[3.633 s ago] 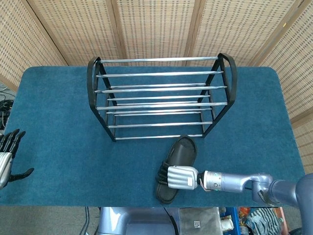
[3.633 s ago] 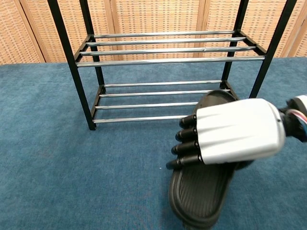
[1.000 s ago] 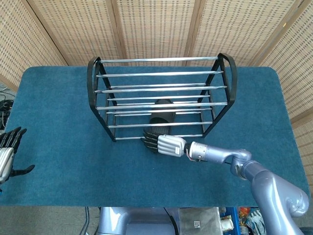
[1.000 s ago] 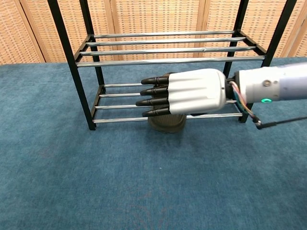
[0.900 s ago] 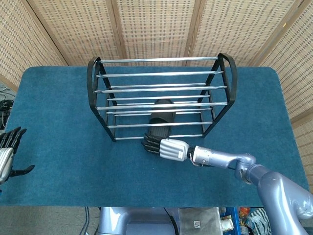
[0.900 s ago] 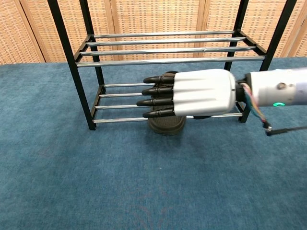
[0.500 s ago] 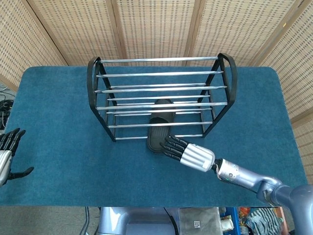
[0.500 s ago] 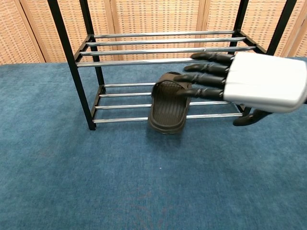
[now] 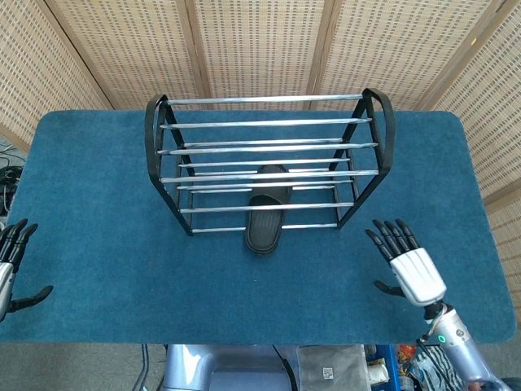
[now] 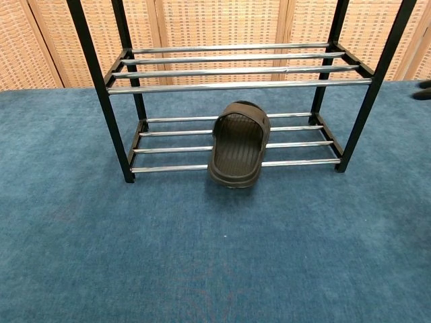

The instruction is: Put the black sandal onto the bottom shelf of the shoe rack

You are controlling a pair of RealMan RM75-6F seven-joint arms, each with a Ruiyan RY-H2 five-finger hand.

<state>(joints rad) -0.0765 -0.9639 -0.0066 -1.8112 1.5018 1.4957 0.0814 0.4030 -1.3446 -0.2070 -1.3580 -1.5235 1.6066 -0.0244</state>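
The black sandal point(image 9: 265, 213) point(image 10: 238, 145) lies on the bottom shelf of the black and chrome shoe rack point(image 9: 166, 149) point(image 10: 96, 74), toe inward, its heel sticking out past the front bar. My right hand point(image 9: 409, 263) hovers over the carpet at the front right, fingers spread, holding nothing, well away from the sandal. Only its dark fingertips point(image 10: 424, 89) show at the right edge of the chest view. At the left table edge my left hand point(image 9: 11, 269) is open with its fingers apart.
The blue carpeted table point(image 9: 98, 204) carries only the rack. Woven wicker screens point(image 9: 260, 41) stand behind it. The rack's upper shelf bars point(image 10: 236, 67) hold nothing.
My right hand let go of the sandal on the bottom shelf and pulled back to the front right of the table. The sandal stays put. The left hand barely shifted.
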